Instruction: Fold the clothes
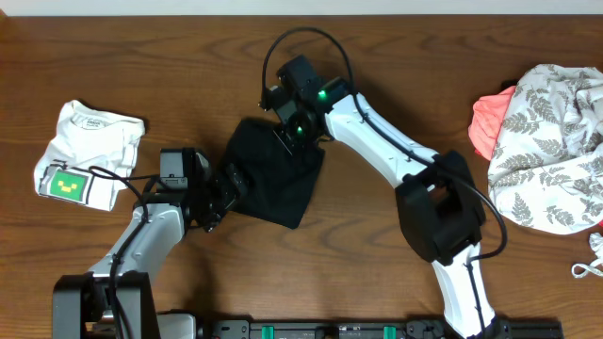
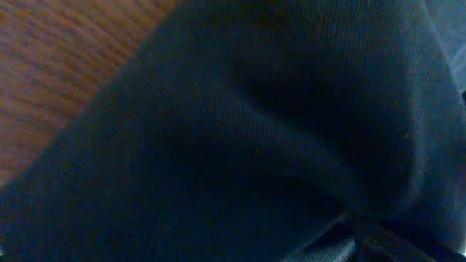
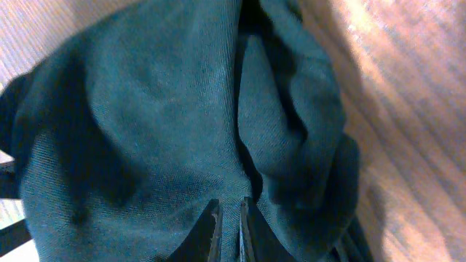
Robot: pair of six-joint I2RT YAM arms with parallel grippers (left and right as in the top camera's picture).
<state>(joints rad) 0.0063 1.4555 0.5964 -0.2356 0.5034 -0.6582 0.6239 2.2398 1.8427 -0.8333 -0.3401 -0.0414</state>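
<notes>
- Plainly, our right gripper [image 3: 227, 215] has its two fingers drawn almost together on a small pinch of the black soft-knit garment [image 1: 278, 184], at the garment's upper edge near the middle of the brown wooden table [image 1: 396, 56].
- Our left gripper [image 1: 224, 185] sits at the garment's left edge with its jaws spread wide. Its wrist view is filled with dark cloth, and we cannot tell whether any fabric lies between the fingers.
- We judge the garment light and completely limp. It sags into deep folds around the pinch and will not hold any shape, so a lifted part will droop and drag the rest along.
- The knit looks matte and grippy rather than slick, so a thin pinch should hold, though it may catch one layer or several.
- We would take hold at edges or corners, one gripper at each, well apart, so the cloth hangs flat between them rather than bunching.
- Seen from above, the garment is a rumpled, roughly square dark patch lying on the table, with no logo or tag that we can make out.
- Further out, a folded white shirt with a green-and-yellow label [image 1: 94, 141] lies to the left. A grey fern-print cloth [image 1: 551, 141] and a coral-pink cloth [image 1: 490, 122] are heaped at the right.
</notes>
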